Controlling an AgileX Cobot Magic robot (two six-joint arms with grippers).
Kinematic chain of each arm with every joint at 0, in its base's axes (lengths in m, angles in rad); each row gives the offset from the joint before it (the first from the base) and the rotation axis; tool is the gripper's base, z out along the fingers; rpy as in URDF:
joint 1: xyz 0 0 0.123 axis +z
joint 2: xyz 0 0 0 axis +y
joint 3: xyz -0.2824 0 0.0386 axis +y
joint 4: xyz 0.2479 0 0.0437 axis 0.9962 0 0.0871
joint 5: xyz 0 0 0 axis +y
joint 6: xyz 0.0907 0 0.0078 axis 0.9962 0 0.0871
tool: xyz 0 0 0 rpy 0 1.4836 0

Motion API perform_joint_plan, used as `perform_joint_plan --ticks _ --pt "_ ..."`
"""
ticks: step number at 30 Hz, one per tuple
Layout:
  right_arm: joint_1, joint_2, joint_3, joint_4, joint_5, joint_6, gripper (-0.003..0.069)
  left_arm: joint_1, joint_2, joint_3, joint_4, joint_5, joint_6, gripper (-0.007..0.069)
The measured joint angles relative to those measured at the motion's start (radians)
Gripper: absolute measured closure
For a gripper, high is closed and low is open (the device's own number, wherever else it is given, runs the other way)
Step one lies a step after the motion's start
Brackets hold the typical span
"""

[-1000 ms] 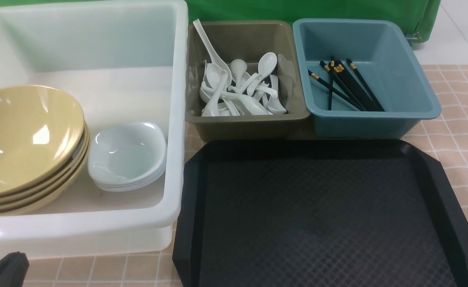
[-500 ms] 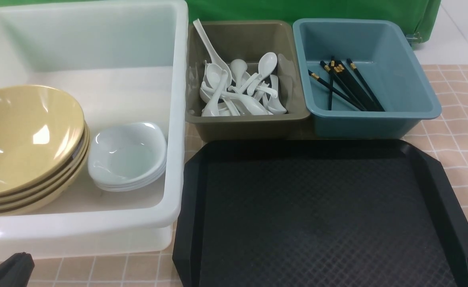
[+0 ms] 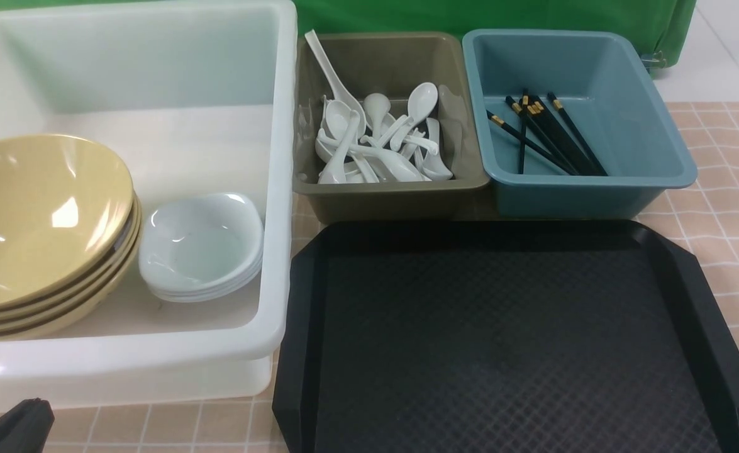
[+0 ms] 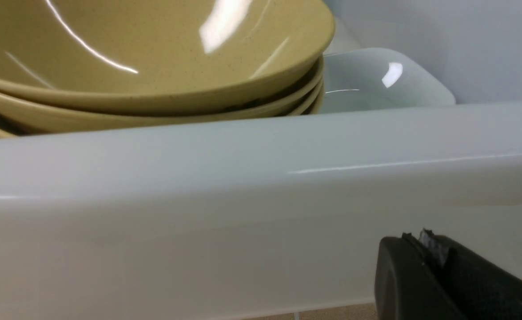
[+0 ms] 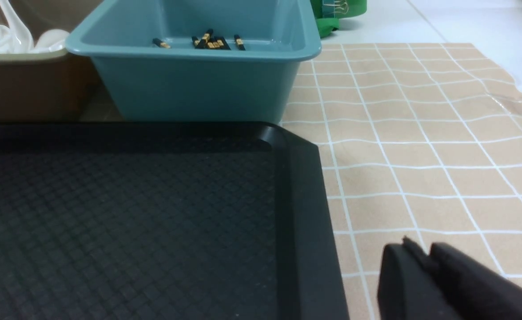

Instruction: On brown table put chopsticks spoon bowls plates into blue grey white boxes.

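Observation:
Stacked tan bowls (image 3: 36,214) and stacked white plates (image 3: 199,242) sit inside the white box (image 3: 155,352). The grey box (image 3: 394,192) holds a heap of white spoons (image 3: 375,145). Black chopsticks (image 3: 545,135) lie in the blue box (image 3: 595,195). My left gripper (image 3: 26,409) pokes in at the front left corner, above the brown table (image 3: 721,189). The left wrist view shows this gripper (image 4: 425,242) shut and empty against the white box's near wall (image 4: 243,155). My right gripper (image 5: 420,253) is slightly open and empty over the table, right of the tray.
A large black textured tray (image 3: 501,340) with nothing on it lies in front of the grey and blue boxes. Its raised rim (image 5: 305,200) stands just beside my right gripper. A green cloth (image 3: 470,16) hangs behind the boxes.
My left gripper's tip has crept slightly right at the front left corner. Everything else stays put.

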Motion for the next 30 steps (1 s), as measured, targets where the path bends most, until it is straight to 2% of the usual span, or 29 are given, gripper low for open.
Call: perform_joint_plan --ticks 30 --pt "0.000 0.000 -0.001 0.000 0.003 0.000 0.0525 0.000 0.000 0.000 0.000 0.000 -0.001 0.0623"
